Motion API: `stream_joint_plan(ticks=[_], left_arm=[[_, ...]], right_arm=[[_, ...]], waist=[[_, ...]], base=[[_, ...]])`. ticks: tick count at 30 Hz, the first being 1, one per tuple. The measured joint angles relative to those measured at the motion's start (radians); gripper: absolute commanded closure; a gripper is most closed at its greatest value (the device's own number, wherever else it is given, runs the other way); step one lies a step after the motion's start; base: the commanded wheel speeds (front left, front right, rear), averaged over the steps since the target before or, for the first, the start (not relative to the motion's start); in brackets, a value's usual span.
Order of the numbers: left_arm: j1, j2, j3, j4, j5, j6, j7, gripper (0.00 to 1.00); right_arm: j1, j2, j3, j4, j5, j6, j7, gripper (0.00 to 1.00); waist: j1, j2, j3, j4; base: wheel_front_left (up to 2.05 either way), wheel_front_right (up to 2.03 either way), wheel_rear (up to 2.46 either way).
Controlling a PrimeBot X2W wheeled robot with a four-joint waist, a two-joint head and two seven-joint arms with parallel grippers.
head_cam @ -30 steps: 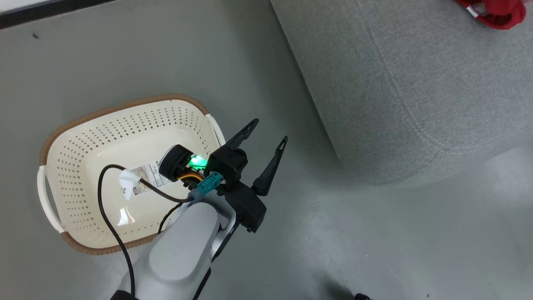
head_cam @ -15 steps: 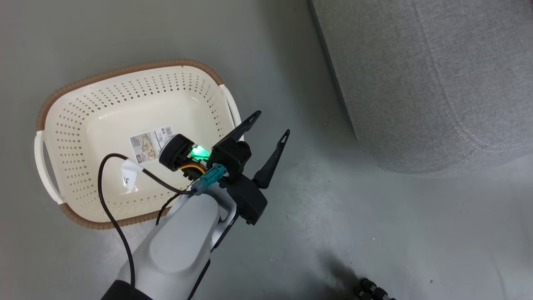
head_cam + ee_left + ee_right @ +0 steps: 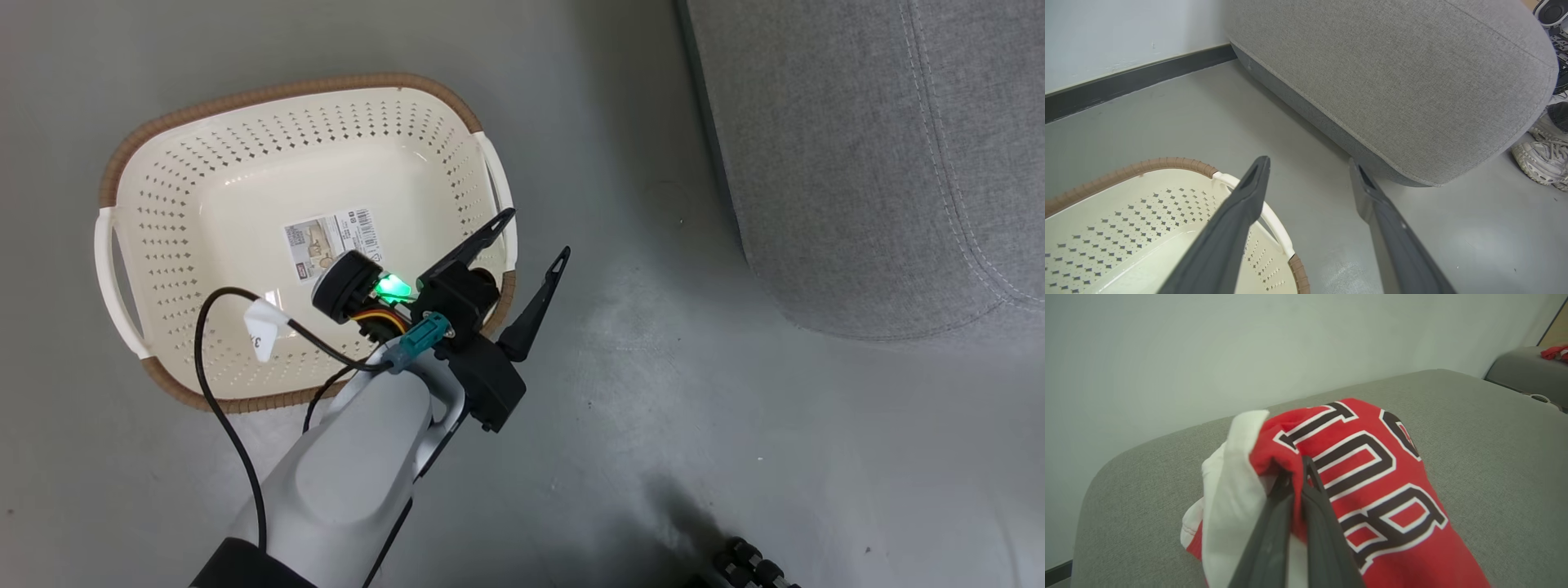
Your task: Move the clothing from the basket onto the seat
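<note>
The cream-white basket point(image 3: 277, 86) stands on the grey floor at the upper left of the head view, a barcode sticker point(image 3: 335, 241) on its bare bottom. My left gripper point(image 3: 535, 235) hangs open and empty over the basket's right rim; the left wrist view shows it point(image 3: 1308, 161) above the basket's white handle point(image 3: 1274, 222), pointing toward the seat point(image 3: 1392, 81). The grey seat point(image 3: 857, 163) fills the head view's upper right. In the right wrist view my right gripper point(image 3: 1298, 467) is shut on red-and-white clothing point(image 3: 1372, 469) with dark lettering, which lies on the seat point(image 3: 1494, 428).
A pale wall with a dark skirting board point(image 3: 1126, 81) runs behind the basket. A person's grey sneaker point(image 3: 1541, 157) stands on the floor past the seat's corner. Another red garment point(image 3: 1553, 352) lies on a further grey cushion. A dark object point(image 3: 747, 563) sits at the head view's bottom edge.
The head camera has moved, so basket and seat sit further right in the picture and the red garment on the seat's far corner has left it. My left gripper stays open.
</note>
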Motion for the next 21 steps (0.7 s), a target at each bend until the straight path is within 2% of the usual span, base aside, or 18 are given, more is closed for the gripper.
stream_joint_plan(ticks=[3, 4, 5, 6, 12, 21], left_arm=[[0.000, 0.000, 0.008, 0.006, -0.004, 0.000, 0.000, 0.00], [0.000, -0.001, 0.011, 0.008, -0.007, 0.000, 0.000, 0.00], [0.000, -0.001, 0.014, 0.010, -0.009, 0.000, 0.000, 0.00], [0.000, -0.001, 0.016, 0.012, -0.009, 0.000, 0.000, 0.00], [0.004, -0.004, 0.030, 0.019, -0.035, 0.000, 0.000, 0.00], [0.023, -0.008, 0.057, 0.033, -0.059, 0.000, 0.000, 0.00]], right_arm=[[0.005, 0.006, 0.005, 0.011, 0.000, 0.009, -0.011, 1.00], [0.010, 0.010, 0.006, 0.012, 0.000, 0.009, -0.017, 0.89], [0.018, 0.015, 0.010, 0.011, 0.000, 0.012, -0.022, 0.55], [0.027, 0.020, 0.015, 0.011, -0.001, 0.017, -0.026, 0.00], [0.100, 0.030, 0.083, -0.011, -0.049, 0.027, -0.043, 0.00], [0.181, 0.054, 0.125, -0.059, -0.078, 0.034, -0.044, 0.00]], waist=[[0.0000, 0.0000, -0.011, 0.005], [0.0000, 0.0000, -0.016, 0.007], [-0.0001, 0.0000, -0.021, 0.008], [0.0000, 0.0000, -0.027, 0.009], [-0.0001, -0.0001, -0.070, 0.016], [-0.0001, -0.0001, -0.144, 0.027]], base=[[0.00, 0.00, 0.00], [0.00, 0.00, 0.00], [0.00, 0.00, 0.00], [0.00, 0.00, 0.00], [0.00, 0.00, 0.00], [0.00, 0.00, 0.00]])
